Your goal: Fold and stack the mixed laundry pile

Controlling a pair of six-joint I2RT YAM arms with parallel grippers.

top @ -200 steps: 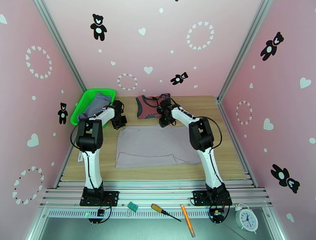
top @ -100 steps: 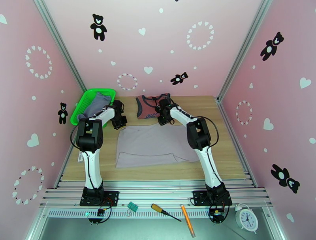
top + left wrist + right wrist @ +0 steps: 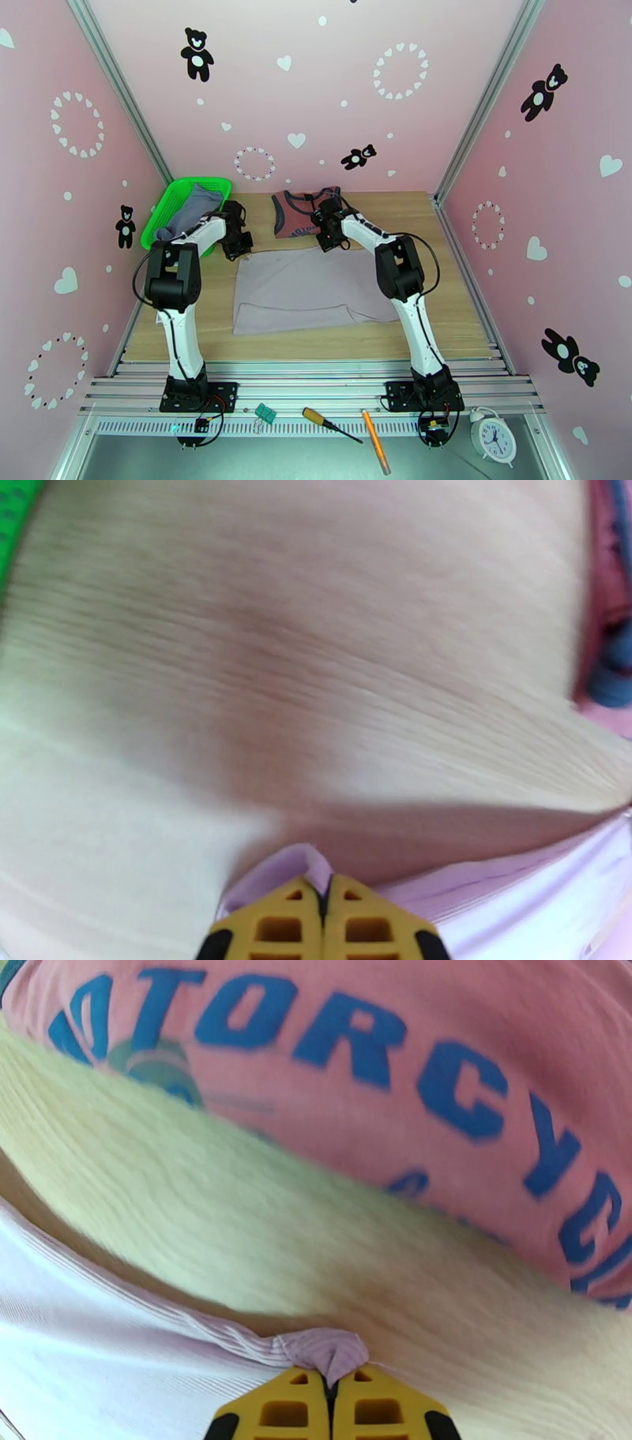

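Item: pale lilac shirt [image 3: 304,288], flat just below the rust-red top [image 3: 294,215], its top-side corners pinched by left gripper [image 3: 320,910] and right gripper [image 3: 332,1394]; best lifted evenly, hem taut.

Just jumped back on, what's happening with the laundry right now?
The left arm and right arm each have their jaws pinched shut on the far edge of the pale lilac cloth shirt, which lies spread on the wooden table. The rust-pink top with blue lettering lies just beyond it. A blue-grey garment sits in the bright green plastic mesh basket at far left.
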